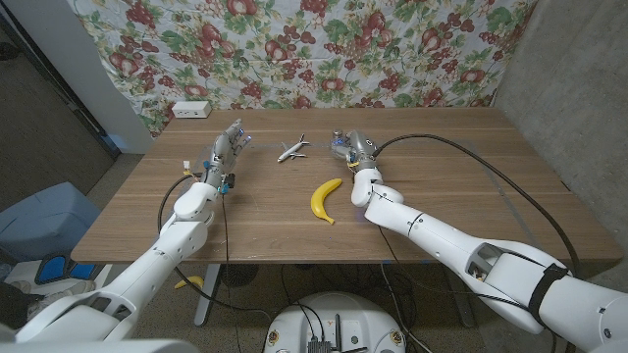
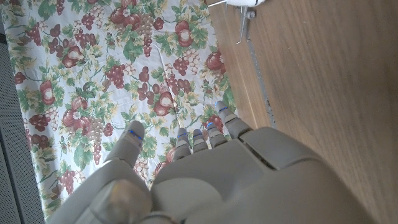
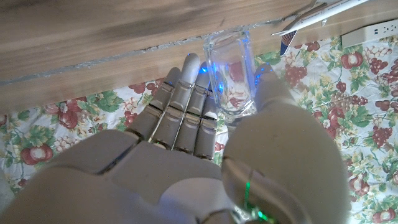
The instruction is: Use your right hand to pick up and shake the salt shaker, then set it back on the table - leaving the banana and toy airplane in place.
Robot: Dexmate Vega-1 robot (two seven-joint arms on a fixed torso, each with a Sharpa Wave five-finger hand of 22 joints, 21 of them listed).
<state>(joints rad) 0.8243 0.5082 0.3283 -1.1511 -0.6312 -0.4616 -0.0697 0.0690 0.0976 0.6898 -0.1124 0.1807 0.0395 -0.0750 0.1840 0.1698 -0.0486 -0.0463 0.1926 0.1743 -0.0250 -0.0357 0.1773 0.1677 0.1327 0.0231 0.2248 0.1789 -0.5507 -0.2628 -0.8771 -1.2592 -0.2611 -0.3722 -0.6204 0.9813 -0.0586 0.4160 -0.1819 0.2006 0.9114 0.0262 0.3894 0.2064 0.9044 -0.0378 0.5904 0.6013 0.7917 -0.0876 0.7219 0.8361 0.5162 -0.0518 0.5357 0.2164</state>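
Now the right hand seemingly grips the salt shaker right of the toy airplane; banana nearer; left hand holds nothing, fingers apart

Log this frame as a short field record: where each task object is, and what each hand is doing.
salt shaker: clear glass, at the far middle of the table, between the right hand's thumb and fingers
right hand: around the shaker; firm grip or lift cannot be told
left hand: holds nothing, fingers apart, left of the airplane
toy airplane: on the table between the two hands, untouched
banana: on the table, nearer than the airplane, untouched
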